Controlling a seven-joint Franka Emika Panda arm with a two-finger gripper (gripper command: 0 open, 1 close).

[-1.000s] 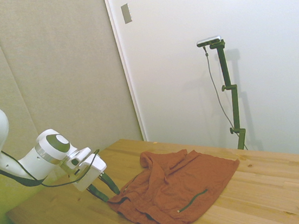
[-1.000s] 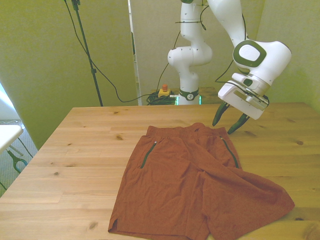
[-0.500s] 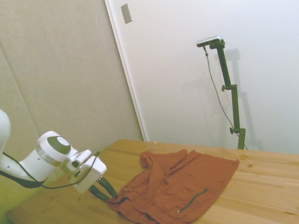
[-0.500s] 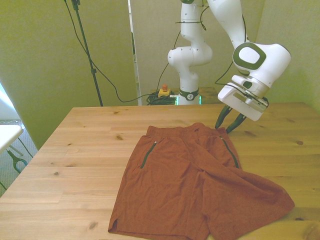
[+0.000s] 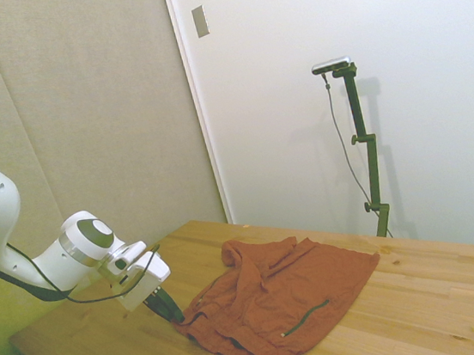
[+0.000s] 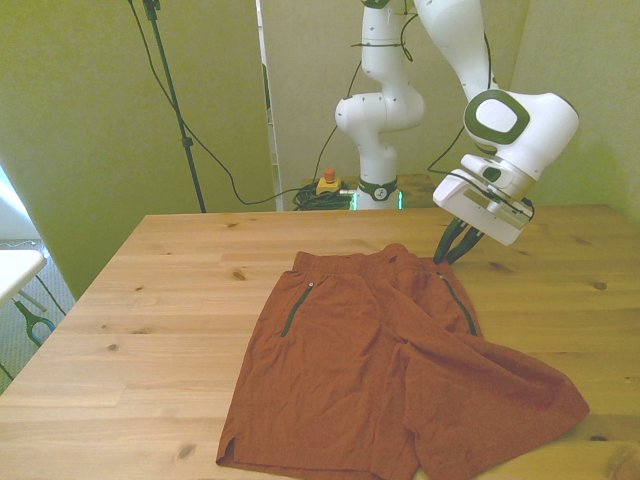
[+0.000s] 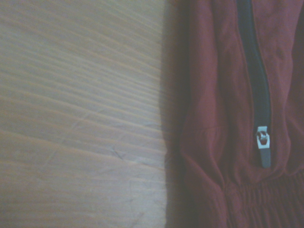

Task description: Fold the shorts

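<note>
Now the gripper (image 6: 452, 250) is pinched on the waistband corner of the shorts (image 6: 390, 370), which lie spread on the table (image 6: 160, 300), on the front view's right.

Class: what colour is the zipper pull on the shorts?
Silver-grey metal zipper pull against the rust-red shorts; the wrist view shows it best.

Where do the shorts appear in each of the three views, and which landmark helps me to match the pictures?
Side view: the shorts lie on the table, low in the middle, just right of the hand.
Front view: they spread across the lower middle, waistband toward the hand.
Wrist view: only a strip with the waistband shows.
Shared landmark: the dark pocket zipper near the hand.
</note>
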